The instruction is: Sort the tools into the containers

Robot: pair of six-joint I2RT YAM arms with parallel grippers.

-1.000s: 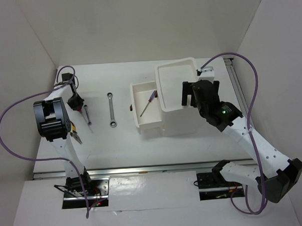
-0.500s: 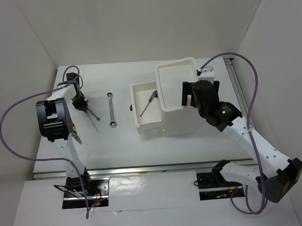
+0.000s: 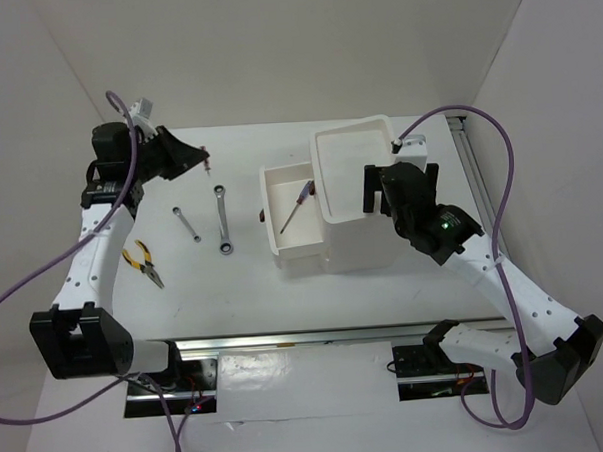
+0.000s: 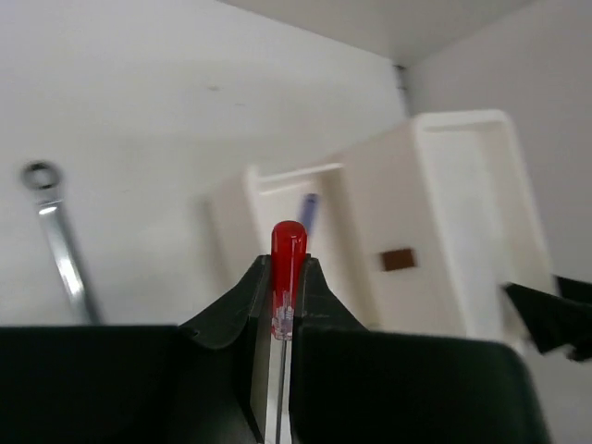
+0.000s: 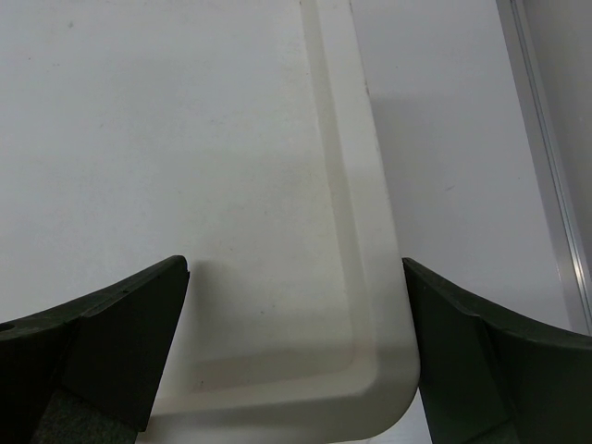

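My left gripper (image 3: 200, 158) is raised over the table's back left, shut on a red-handled screwdriver (image 4: 287, 266) whose handle end pokes out past the fingertips. On the table lie a long silver wrench (image 3: 222, 219), a short silver wrench (image 3: 187, 224) and yellow-handled pliers (image 3: 143, 265). The white container unit (image 3: 357, 234) has one drawer (image 3: 279, 242) pulled out to the left, with a blue-handled screwdriver (image 3: 295, 208) inside. My right gripper (image 3: 376, 188) hangs open over the unit's top tray (image 5: 370, 305), holding nothing.
White walls close in the table at the back and both sides. A metal rail (image 3: 477, 178) runs along the right edge. A closed drawer's dark handle (image 4: 398, 259) shows in the left wrist view. The right arm leans over the container's right side.
The left gripper closed on the red screwdriver at the table's left and lifted it up and toward the back. The short wrench now lies uncovered. The right arm has not moved.
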